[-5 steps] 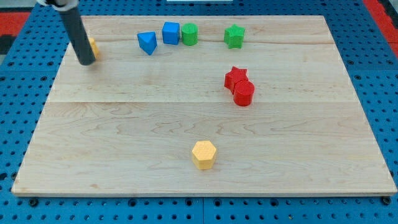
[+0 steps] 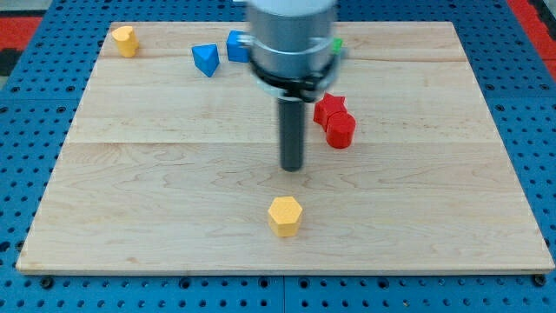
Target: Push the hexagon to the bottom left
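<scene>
— Hexagon: yellow, low on the wooden board, a touch left of centre, resting flat near the bottom edge, apart from everything else.

— And my tip?

— At roughly 12 o'clock from the hexagon, near but clear of it, with bare wood between. Dark rod, upright, hanging from a blurred grey housing that fills the upper middle of the view. No pincer at the end, only the plain rod, so nothing open, nothing closed, nothing held.

— Nearest neighbours?

— Two red blocks at about 1 o'clock from the hexagon, just right of the rod: a red star above, a red cylinder below, touching each other. Close to the rod at its 2 o'clock, not touching it.

— Farther out?

— Along the top edge, at 11 o'clock from the hexagon: a blue triangular block, then a blue block partly hidden behind the housing, shape hard to tell. At 12 to 1 o'clock, a sliver of green peeking out at the right of the housing; shape not readable. Far off at 10 o'clock, in the top left corner of the board, a second yellow block, rounded at the top, well apart from all the rest.

— Beyond the board?

— Blue perforated table all round, red strips in the top corners.
</scene>
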